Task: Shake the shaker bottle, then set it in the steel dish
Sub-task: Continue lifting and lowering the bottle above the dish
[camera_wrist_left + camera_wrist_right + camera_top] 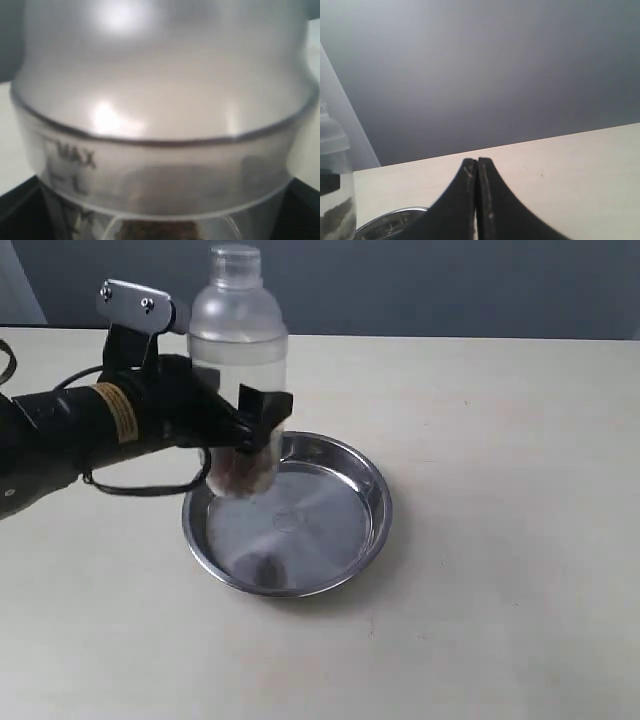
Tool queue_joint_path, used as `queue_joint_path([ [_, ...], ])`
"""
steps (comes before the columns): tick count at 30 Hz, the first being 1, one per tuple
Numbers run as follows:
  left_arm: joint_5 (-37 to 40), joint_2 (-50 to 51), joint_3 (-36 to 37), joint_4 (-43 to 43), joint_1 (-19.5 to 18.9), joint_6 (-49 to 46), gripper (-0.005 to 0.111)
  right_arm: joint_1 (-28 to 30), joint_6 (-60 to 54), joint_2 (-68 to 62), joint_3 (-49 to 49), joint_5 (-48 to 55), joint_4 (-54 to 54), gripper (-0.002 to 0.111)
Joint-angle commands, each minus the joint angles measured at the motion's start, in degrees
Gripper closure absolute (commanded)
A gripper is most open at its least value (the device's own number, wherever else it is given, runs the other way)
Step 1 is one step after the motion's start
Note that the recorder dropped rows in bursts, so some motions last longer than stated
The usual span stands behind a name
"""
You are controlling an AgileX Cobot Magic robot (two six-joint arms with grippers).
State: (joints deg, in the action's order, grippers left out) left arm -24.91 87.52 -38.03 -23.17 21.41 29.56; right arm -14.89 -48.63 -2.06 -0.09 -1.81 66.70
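Observation:
The shaker bottle stands upright in the air, its frosted dome and cap on top and brown pellets at its bottom. My left gripper is shut on its clear body, black fingers on either side. Its base hangs over the left part of the steel dish, and I cannot tell whether it touches the bottom. In the left wrist view the shaker bottle fills the picture, with a "MAX" mark and pellets low down. My right gripper is shut and holds nothing; it is out of the exterior view. Beside it show the shaker bottle and the steel dish.
The pale table spreads around the dish. A dark wall rises behind its far edge. The left arm's black body and cable reach in from the left.

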Motion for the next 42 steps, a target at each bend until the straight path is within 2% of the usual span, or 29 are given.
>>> queue_joint_path([
  [1,-11.9,-6.2,1.9,-24.3,1.8,21.4,0.107,0.1,-0.2,0.2,0.1,-0.2,0.0,0.109],
  [2,-12.2,-7.1,1.9,-24.3,2.6,18.1,0.107,0.1,-0.2,0.2,0.1,-0.2,0.0,0.109],
  [3,-10.4,-7.1,1.6,-21.0,3.0,9.7,0.107,0.1,-0.2,0.2,0.1,-0.2,0.0,0.109],
  [5,-2.6,-4.4,0.1,-2.6,3.1,-5.1,0.107,0.1,-0.2,0.2,0.1,-0.4,0.0,0.109],
  [6,-0.3,-3.0,-0.7,6.0,2.3,-8.3,0.107,0.1,-0.2,0.2,0.1,-0.4,0.0,0.109],
  [7,1.7,-2.0,-0.8,8.3,1.7,-8.3,0.107,0.1,-0.2,0.2,0.1,-0.2,0.0,0.109],
  [8,3.0,-2.2,-0.6,4.7,1.6,-4.0,0.107,0.1,-0.2,0.2,0.1,-0.2,0.0,0.109],
  [9,2.8,-3.5,0.1,-4.0,2.4,4.6,0.107,0.1,-0.2,0.2,0.1,-0.2,0.0,0.109],
  [11,-2.9,-6.3,1.5,-20.2,4.0,19.5,0.107,0.1,-0.2,0.2,0.1,-0.2,0.0,0.109],
  [12,-6.5,-7.3,1.7,-23.8,4.5,20.8,0.107,0.1,-0.2,0.2,0.1,-0.2,0.0,0.109],
  [13,-7.4,-7.5,1.7,-23.4,4.5,17.9,0.107,0.1,-0.2,0.2,0.1,-0.2,0.0,0.109],
  [14,-6.2,-7.1,1.3,-19.3,4.5,10.7,0.107,0.1,-0.2,0.2,0.1,-0.2,0.0,0.109],
  [16,-1.0,-3.7,0.0,-3.0,3.9,-2.4,0.107,0.1,-0.2,0.2,0.1,-0.4,0.0,0.109],
  [17,0.7,-2.0,-0.5,2.5,3.1,-5.4,0.107,0.1,-0.2,0.2,0.1,-0.4,0.0,0.109],
  [19,0.6,-0.8,-0.5,1.6,2.4,-3.5,0.107,0.1,-0.2,0.2,0.1,-0.1,0.0,0.109],
  [22,-5.4,-0.8,1.1,-6.1,3.3,2.3,0.107,0.1,-0.2,0.2,0.1,-0.2,0.0,0.109],
  [25,-10.5,2.4,3.0,-2.0,4.1,0.3,0.107,0.1,-0.2,0.2,0.1,-0.2,0.0,0.109],
  [27,-17.6,2.9,3.0,1.6,3.1,2.3,0.107,0.1,-0.2,0.2,0.1,-0.2,0.0,0.109],
  [29,-25.1,-0.6,2.8,-1.2,2.2,2.8,0.107,0.1,-0.2,0.2,0.1,-0.2,0.0,0.109],
  [30,-25.6,-2.7,2.1,-2.7,2.2,1.1,0.107,0.1,-0.2,0.2,0.1,-0.2,0.0,0.109],
  [31,-21.8,-3.7,1.4,-3.7,2.9,-1.1,0.107,0.1,-0.2,0.2,0.1,-0.2,0.0,0.109],
  [33,-8.5,-1.8,0.9,1.2,4.9,-6.4,0.107,0.1,-0.2,0.2,0.1,-0.2,0.0,0.109],
  [34,-5.9,1.5,1.7,4.3,5.1,-7.8,0.107,0.1,-0.2,0.2,0.1,-0.2,0.0,0.109],
  [36,-12.0,7.4,3.8,5.0,4.8,-5.0,0.107,0.1,-0.2,0.2,0.1,-0.2,0.0,0.109],
  [38,-22.6,7.1,4.7,2.2,3.4,-2.8,0.107,0.1,-0.2,0.2,0.1,-0.2,0.0,0.109],
  [39,-25.5,5.8,4.2,1.4,3.0,-2.0,0.107,0.1,-0.2,0.2,0.1,-0.2,0.0,0.109],
  [41,-24.8,0.8,1.7,0.2,2.7,-0.8,0.107,0.1,-0.2,0.2,0.1,-0.2,0.0,0.109],
  [42,-20.5,-1.2,0.6,-1.1,2.7,-1.4,0.107,0.1,-0.2,0.2,0.1,-0.2,0.0,0.109],
])
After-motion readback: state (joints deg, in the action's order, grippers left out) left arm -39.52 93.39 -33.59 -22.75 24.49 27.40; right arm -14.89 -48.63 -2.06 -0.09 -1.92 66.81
